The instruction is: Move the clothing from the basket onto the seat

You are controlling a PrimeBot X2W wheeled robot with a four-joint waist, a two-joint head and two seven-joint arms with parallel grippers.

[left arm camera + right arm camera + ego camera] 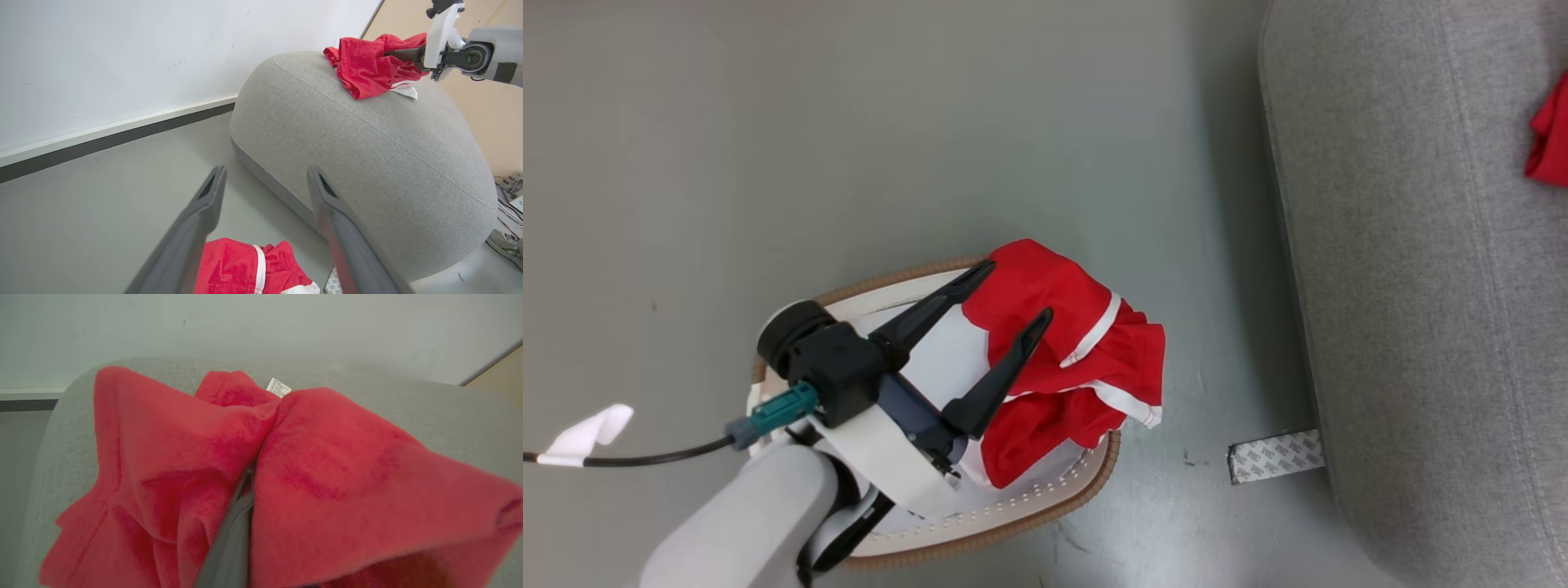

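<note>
Bunched red garment (pixel 318 457) wraps right gripper (pixel 244 490), pinched shut on it, resting on seat (pixel 367 155). Open fully, lift straight clear so cloth doesn't snag. Meanwhile left gripper (pixel 1020 287) spread wide above second red garment (pixel 1078 351), draped over rim of basket (pixel 1045 506).

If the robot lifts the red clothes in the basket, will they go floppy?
Probably floppy: the soft red garment with white stripes lies crumpled, drooping over the white plastic basket. Likely light: the second red garment on the grey fabric sofa bunches around the right gripper.
</note>
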